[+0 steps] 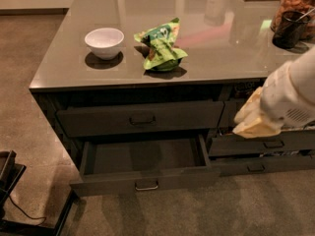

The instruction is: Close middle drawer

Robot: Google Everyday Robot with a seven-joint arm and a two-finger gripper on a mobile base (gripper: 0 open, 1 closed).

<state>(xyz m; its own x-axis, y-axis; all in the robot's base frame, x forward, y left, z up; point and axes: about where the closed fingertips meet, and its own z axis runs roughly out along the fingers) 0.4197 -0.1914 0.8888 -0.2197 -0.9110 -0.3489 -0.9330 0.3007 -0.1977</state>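
Standing pulled out at the lower centre of a dark cabinet, the wide dark grey-brown middle drawer shows its plain, dark box interior. Its low flat front carries a small rectangular metal loop handle at the centre. Directly above it sits a wide closed drawer with a taller front, flush with the cabinet face.

At the right edge, a white robot arm reaches in from the side. Its pale cream tool hangs in front of the narrower drawer fronts on the right, level with the gap between the upper and middle rows, just beyond the open drawer's right corner and not touching it. Whether the tool is open or closed cannot be told.

On the glossy grey worktop above, a small round white bowl stands near the left front, and a crumpled green snack bag lies just to its right. A glass jar and a dark cup stand at the far right.
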